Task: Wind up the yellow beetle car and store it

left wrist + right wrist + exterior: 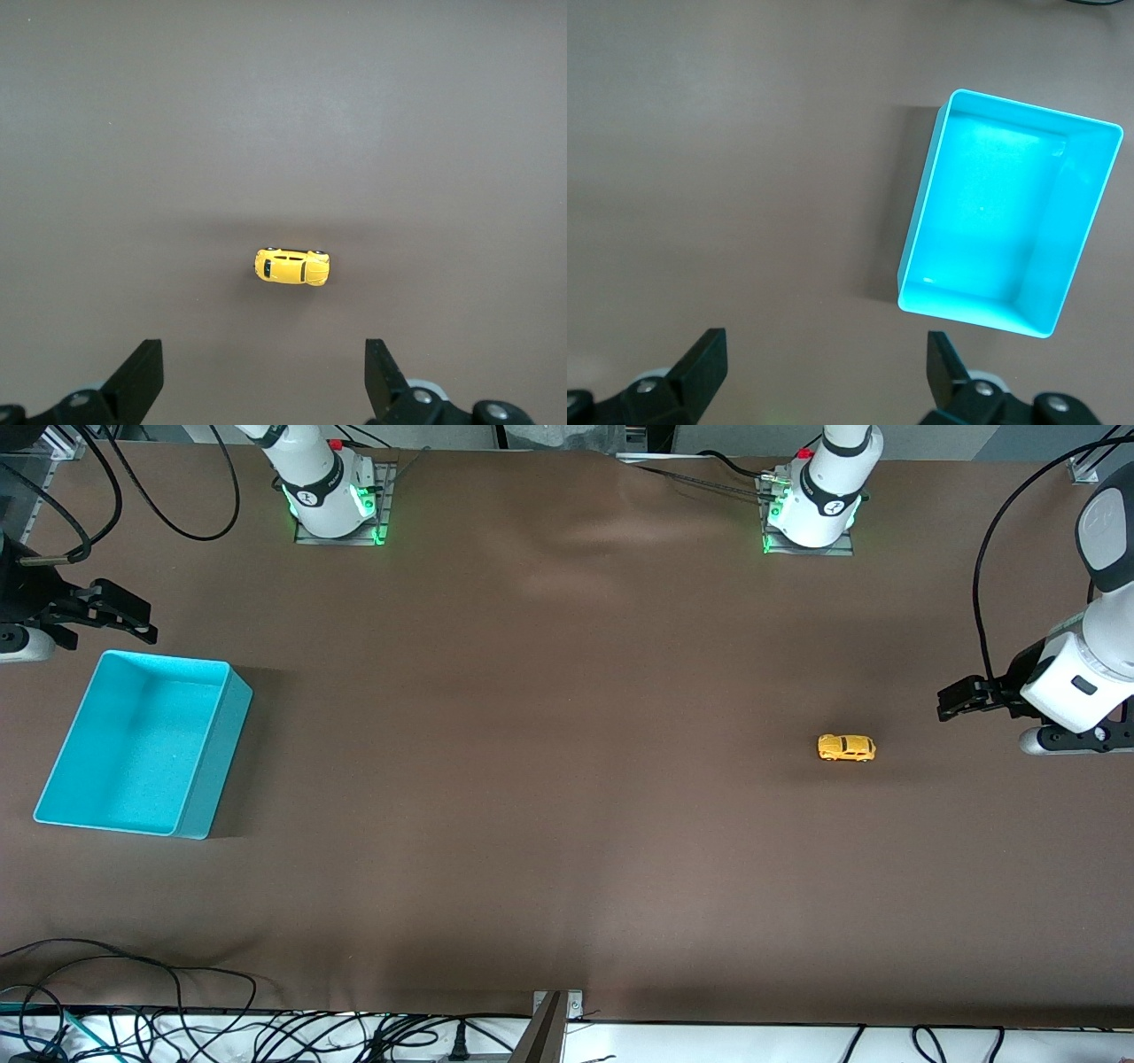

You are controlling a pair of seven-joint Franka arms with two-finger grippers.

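Note:
The yellow beetle car stands on its wheels on the brown table toward the left arm's end; it also shows in the left wrist view. My left gripper is open and empty, up in the air beside the car, toward the table's end; its fingers frame bare table short of the car. The empty teal bin stands at the right arm's end and shows in the right wrist view. My right gripper is open and empty, over the table by the bin's edge.
The brown table cover is smooth near the arm bases. Both arm bases stand at the table's edge farthest from the front camera. Loose cables lie along the nearest edge.

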